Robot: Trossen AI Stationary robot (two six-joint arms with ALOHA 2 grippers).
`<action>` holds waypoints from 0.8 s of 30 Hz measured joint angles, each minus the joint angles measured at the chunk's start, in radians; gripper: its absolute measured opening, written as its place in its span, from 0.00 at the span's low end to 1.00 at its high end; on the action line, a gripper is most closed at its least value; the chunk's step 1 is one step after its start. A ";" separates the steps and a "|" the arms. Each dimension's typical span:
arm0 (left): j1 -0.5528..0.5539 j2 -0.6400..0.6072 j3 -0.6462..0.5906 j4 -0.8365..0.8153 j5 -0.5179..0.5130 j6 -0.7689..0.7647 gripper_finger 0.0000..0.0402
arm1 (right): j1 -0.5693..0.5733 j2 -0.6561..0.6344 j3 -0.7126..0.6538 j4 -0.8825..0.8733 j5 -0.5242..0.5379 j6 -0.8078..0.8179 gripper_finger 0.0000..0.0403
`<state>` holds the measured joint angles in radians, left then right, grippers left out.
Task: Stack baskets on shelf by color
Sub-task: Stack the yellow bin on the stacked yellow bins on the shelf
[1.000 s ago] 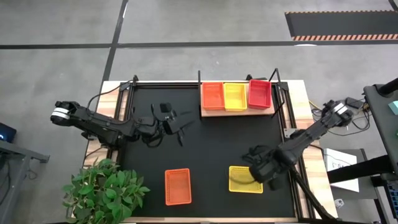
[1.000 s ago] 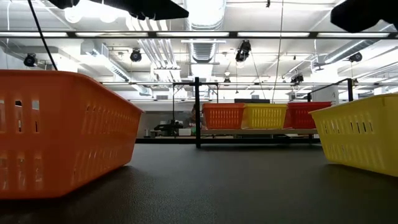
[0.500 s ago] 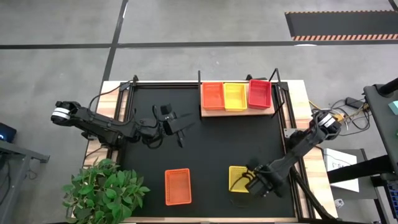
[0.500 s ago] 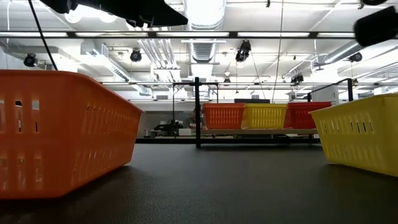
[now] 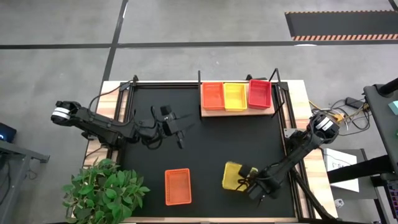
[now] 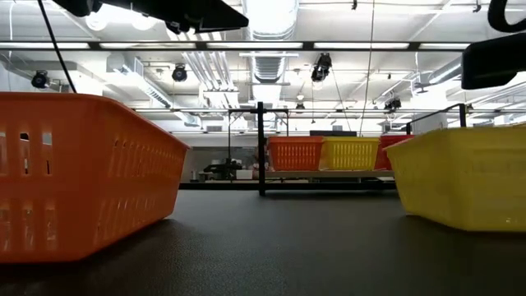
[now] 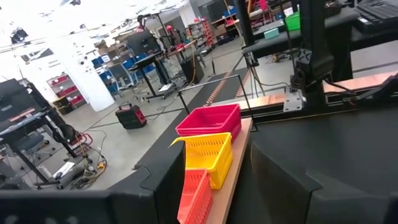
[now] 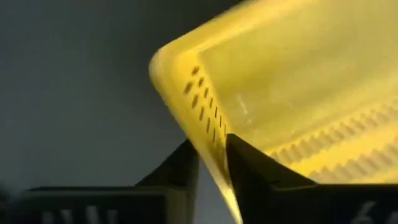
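Note:
A yellow basket [image 5: 234,177] sits at the near right of the black mat [image 5: 211,143] and fills the right of the low view [image 6: 460,177]. My right gripper [image 5: 252,180] is shut on its right end. An orange basket [image 5: 177,186] rests on its base at the near middle of the mat. The wooden shelf [image 5: 236,112] at the far edge carries an orange [image 5: 212,96], a yellow [image 5: 234,96] and a red basket [image 5: 259,93] side by side. My left gripper [image 5: 180,129] hangs open and empty over the mat's left middle. My right gripper pinches the yellow basket's right-end wall [image 8: 214,146], a little way from a corner [image 8: 160,62]. One finger [image 8: 180,168] is outside the wall and one [image 8: 255,171] is inside the basket. The fingers come from above, slanting in from the table's right. The basket stays low at the mat.
A potted plant [image 5: 102,190] stands at the table's near left corner. Black metal posts [image 6: 260,148] rise at the shelf's corners. Cables run along the table's left and right edges. Bare mat lies between the shelf and the two near baskets.
My right gripper has gone toward the table's near edge and down onto the yellow basket's right end, and has taken hold of its wall. The basket has slid a little toward the table's left and turned slightly.

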<state>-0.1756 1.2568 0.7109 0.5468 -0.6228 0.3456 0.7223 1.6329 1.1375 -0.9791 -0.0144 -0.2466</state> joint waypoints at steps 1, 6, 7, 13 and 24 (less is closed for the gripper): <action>-0.004 0.000 0.000 0.000 0.000 0.000 0.42 | 0.000 0.000 -0.001 0.015 0.006 0.006 0.15; -0.024 0.001 0.000 -0.001 0.000 -0.001 0.42 | 0.000 0.001 0.020 0.047 0.040 0.133 0.04; -0.029 0.001 0.000 -0.001 0.000 -0.002 0.42 | 0.000 0.001 0.032 0.049 0.055 0.162 0.03; -0.046 0.013 0.000 -0.001 0.000 -0.003 0.42 | -0.010 0.000 0.158 -0.051 0.201 0.390 0.02; -0.049 0.030 0.000 0.011 -0.001 -0.003 0.42 | -0.190 0.003 0.466 -0.478 0.279 0.684 0.02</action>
<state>-0.2250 1.2865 0.7109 0.5579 -0.6239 0.3428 0.5324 1.6356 1.6033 -1.4570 0.2643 0.4371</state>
